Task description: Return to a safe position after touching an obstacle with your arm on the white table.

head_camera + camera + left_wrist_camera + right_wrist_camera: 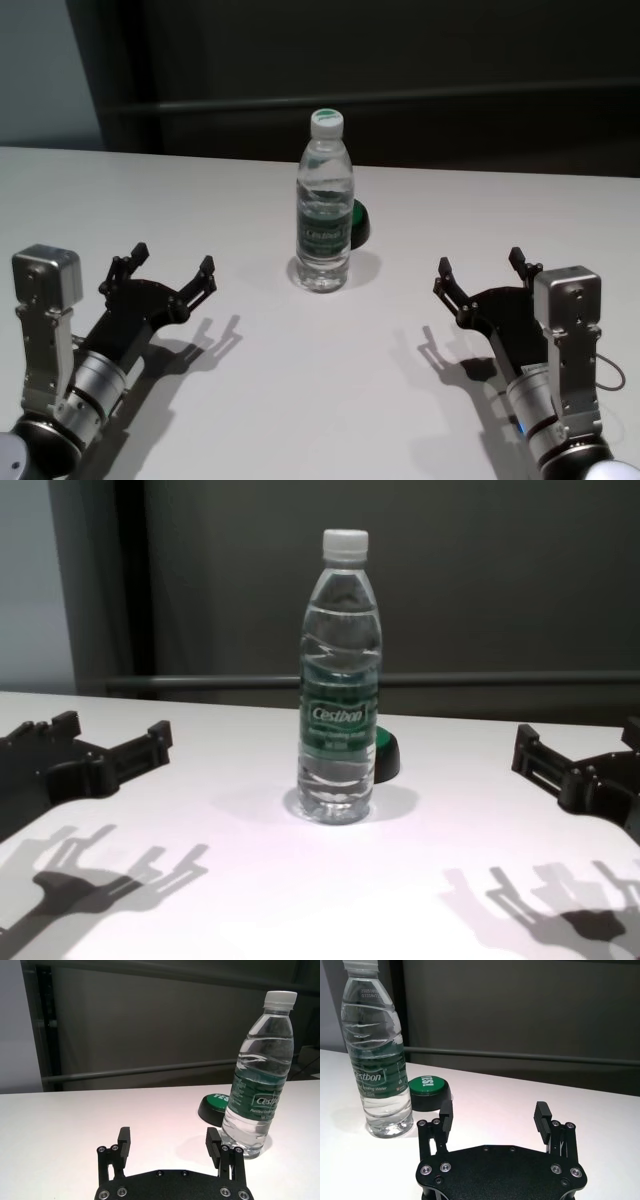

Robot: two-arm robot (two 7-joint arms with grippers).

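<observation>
- The left gripper (172, 263) is near the front of the white table (320, 400), on the robot's left side; it hovers a little above the surface and throws a shadow on it
- Its two fingers (123, 1143) stand wide apart, and there is nothing between them
- The right gripper (482, 268) is at the same depth on the robot's right side, also a little above the table with its shadow under it
- Its fingers (542, 1116) are also spread wide and hold nothing (the space between them shows only the white tabletop)
- Both grippers point forward and a little inward, toward the middle of the table, and both are well apart from the bottle
- The obstacle (325, 205), a clear water bottle with a white cap and a green label, stands upright in the middle of the table, between the two grippers and farther back than them
- Water fills most of the bottle, and the cap is on
- A small low green-and-black object (359, 226) lies just behind the bottle, toward the robot's right; in the head view the bottle hides a part of it, and I cannot tell if the two touch
- Behind the far edge of the table there is a dark wall (500, 580) with a horizontal grey rail (200, 682)
</observation>
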